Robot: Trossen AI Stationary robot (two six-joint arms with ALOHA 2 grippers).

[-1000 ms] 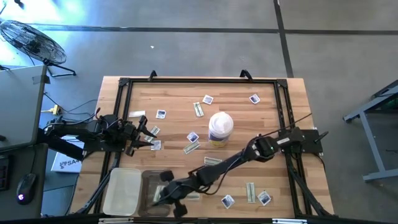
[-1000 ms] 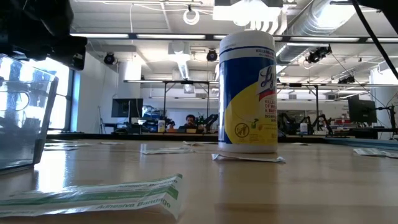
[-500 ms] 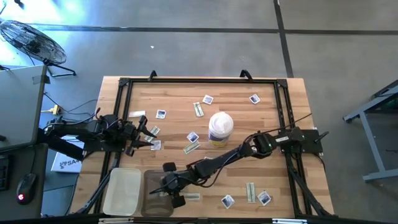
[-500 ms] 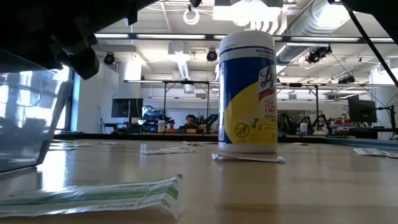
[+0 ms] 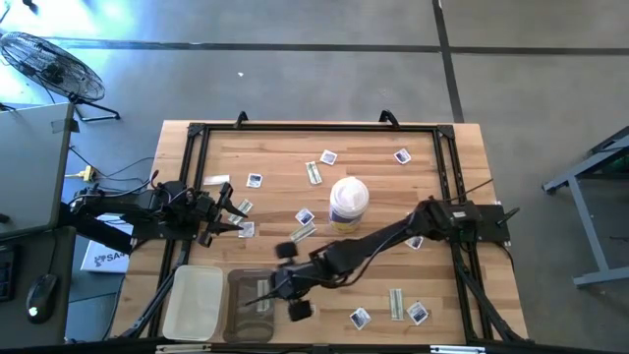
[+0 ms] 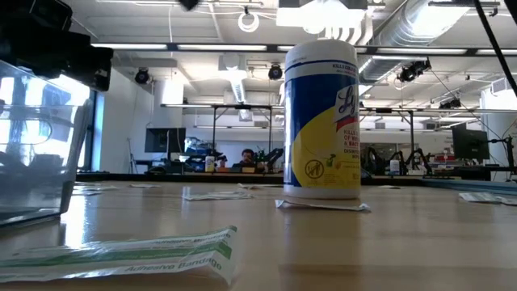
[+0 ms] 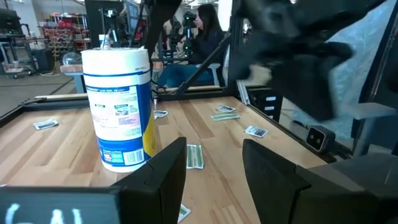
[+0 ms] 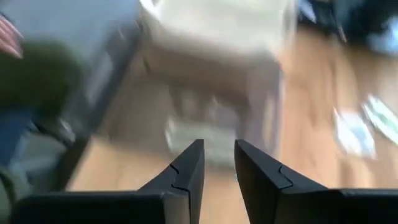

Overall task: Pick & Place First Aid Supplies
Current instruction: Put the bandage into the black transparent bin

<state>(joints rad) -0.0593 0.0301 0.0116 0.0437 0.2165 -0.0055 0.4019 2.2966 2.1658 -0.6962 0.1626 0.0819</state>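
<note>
First aid packets lie flat and scattered on the wooden table: square white-and-blue ones (image 5: pixel 256 180) (image 5: pixel 401 155) (image 5: pixel 360 318) and narrow pale strips (image 5: pixel 314 173) (image 5: pixel 396 303). One strip (image 6: pixel 121 255) lies close to the low camera. My right gripper (image 5: pixel 273 290) (image 8: pixel 217 163) is open and empty, hovering at the right side of a clear bin (image 5: pixel 251 305) (image 6: pixel 32 145); a pale packet (image 8: pixel 205 140) lies blurred inside the bin. My left gripper (image 5: pixel 236 216) (image 7: pixel 214 163) is open near the table's left side, with small packets (image 5: pixel 246 228) beside it.
A white-lidded wipes canister (image 5: pixel 348 202) (image 6: pixel 321 121) (image 7: pixel 118 106) stands upright mid-table, just beyond my right arm. A second, whitish bin (image 5: pixel 195 303) sits left of the clear one at the near edge. A black frame (image 5: pixel 314 128) rims the table. A person sits in the room behind.
My right gripper has drawn back from over the clear bin, moving toward the table's right and far side, and its wrist has turned about. In the low view, the dark arm filled the upper left half a second ago and has since withdrawn. The packets on the table have stayed put.
</note>
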